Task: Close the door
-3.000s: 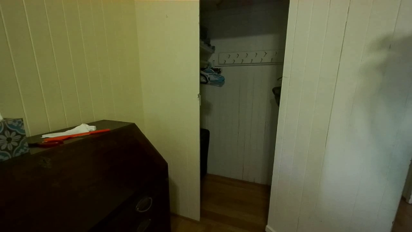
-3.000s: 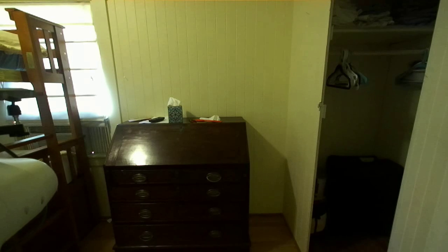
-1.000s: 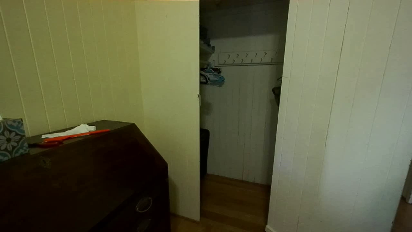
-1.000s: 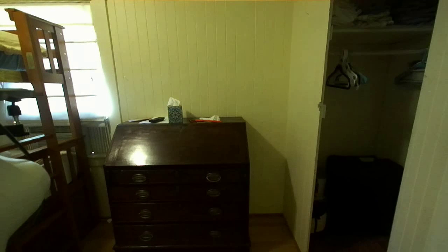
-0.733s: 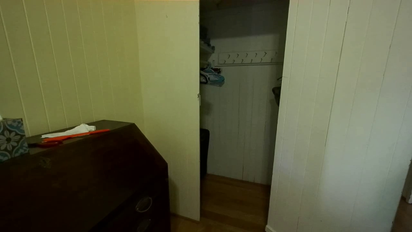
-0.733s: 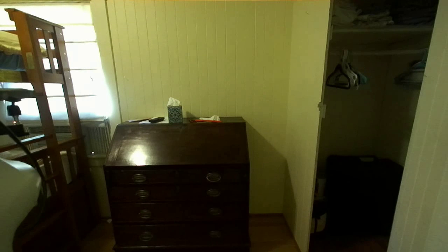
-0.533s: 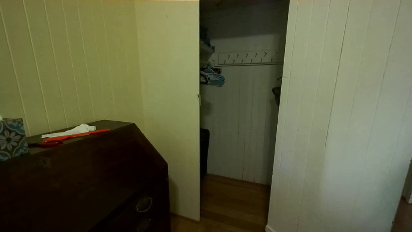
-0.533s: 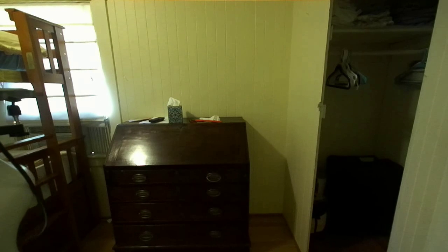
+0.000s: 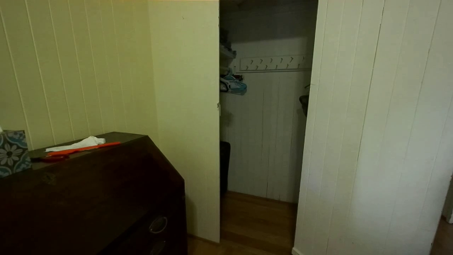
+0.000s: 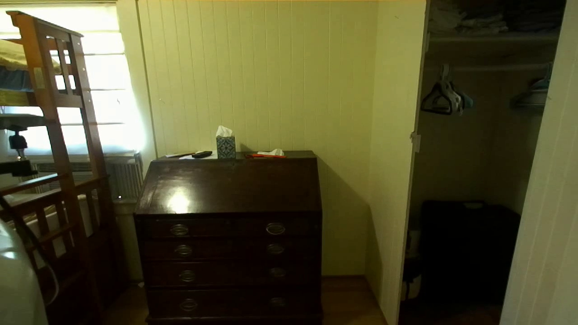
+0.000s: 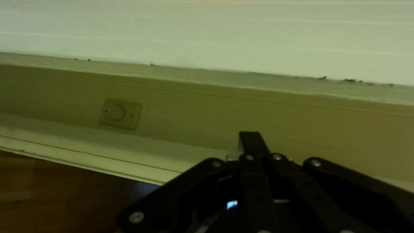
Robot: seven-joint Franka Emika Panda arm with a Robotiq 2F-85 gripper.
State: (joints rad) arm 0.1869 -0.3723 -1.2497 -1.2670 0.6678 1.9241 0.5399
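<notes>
In both exterior views the door (image 9: 189, 106) is a tall, narrow cream panel with a small pale handle (image 10: 416, 143) on its long edge. Between that edge and the grooved panel (image 9: 368, 124) to its right, a wide gap lets the dark closet show. The gripper (image 11: 250, 142) appears only in the wrist view, its black fingers together with nothing seen between them. It is in front of a flat wall that bears a switch plate (image 11: 120, 114). Across the top of that view runs a pale grooved surface (image 11: 194, 35) with a chipped edge; I cannot tell whether it is the door.
A dark wooden desk (image 10: 230, 189) with a tissue box (image 10: 226, 147) on top stands beside the door. Part of the white arm (image 10: 18, 280) shows at the left edge, near a wooden bunk bed (image 10: 67, 117). Inside the closet are hangers (image 10: 438, 101) and a black case (image 10: 469, 253).
The white arm part has shifted left, partly out of the exterior view, uncovering more of the bed frame. A shadow has left the grooved panel on the right. The door has not moved.
</notes>
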